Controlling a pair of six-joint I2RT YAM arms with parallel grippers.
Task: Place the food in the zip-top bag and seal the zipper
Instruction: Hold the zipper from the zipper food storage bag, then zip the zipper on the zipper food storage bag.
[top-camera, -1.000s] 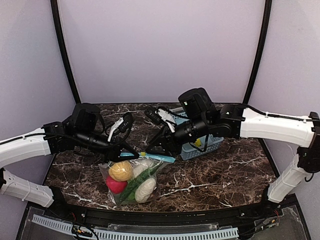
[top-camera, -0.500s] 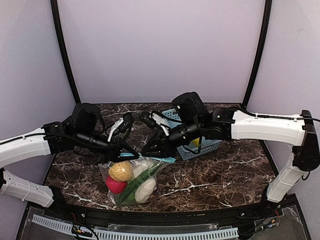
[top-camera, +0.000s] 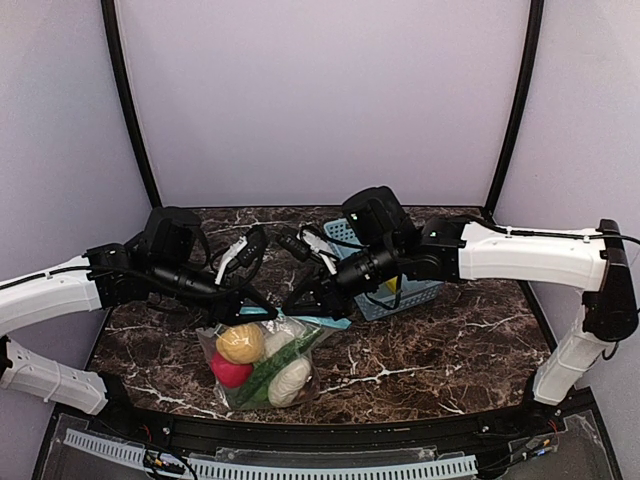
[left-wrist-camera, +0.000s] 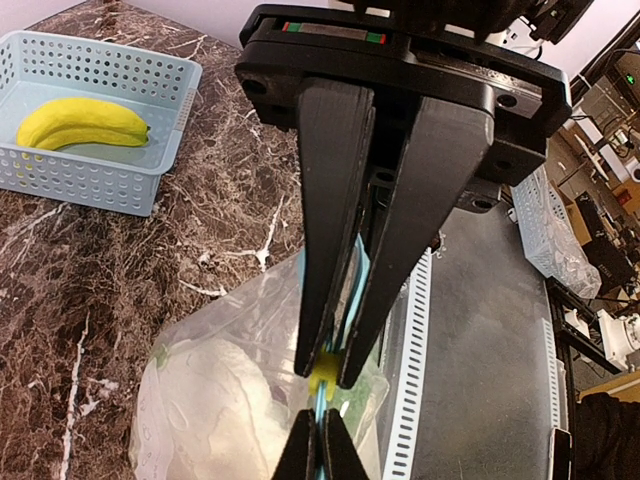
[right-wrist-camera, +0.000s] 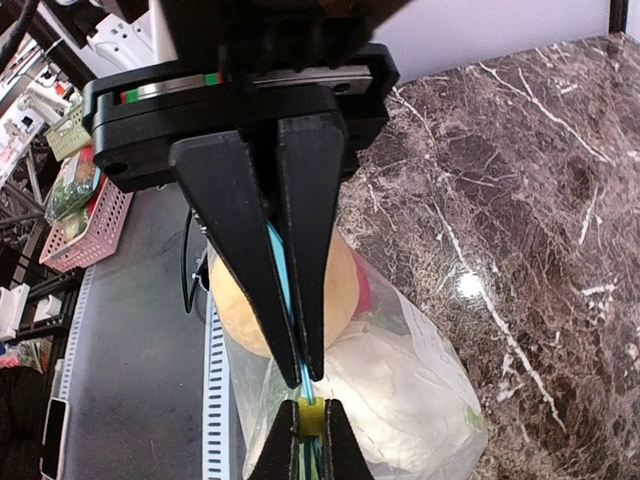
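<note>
Starting at the near edge, we find the zip-top bag (top-camera: 262, 365) lying on the marble table (top-camera: 450, 350), about 7 o'clock from table centre. It's loaded: orange (top-camera: 241, 343), red apple (top-camera: 229, 372), cucumber (top-camera: 278, 362) and cauliflower (top-camera: 292, 379) are all inside. At the bag's 12 o'clock runs the zipper (top-camera: 305, 318), and here's the change! The right gripper (top-camera: 301, 304) has slid in from 3 o'clock, and its fingers have gone from half-wide to a tight pinch on that teal strip. It sits just beside the left gripper (top-camera: 264, 310), already clamped narrow on the same strip. We'd call that both holds set, with sealing next. For room, we have open marble at 4 o'clock. Farther back at 2 o'clock, the blue basket (top-camera: 425, 288) crowds the right arm, and the banana (left-wrist-camera: 80, 122) inside it looks unpacked.
</note>
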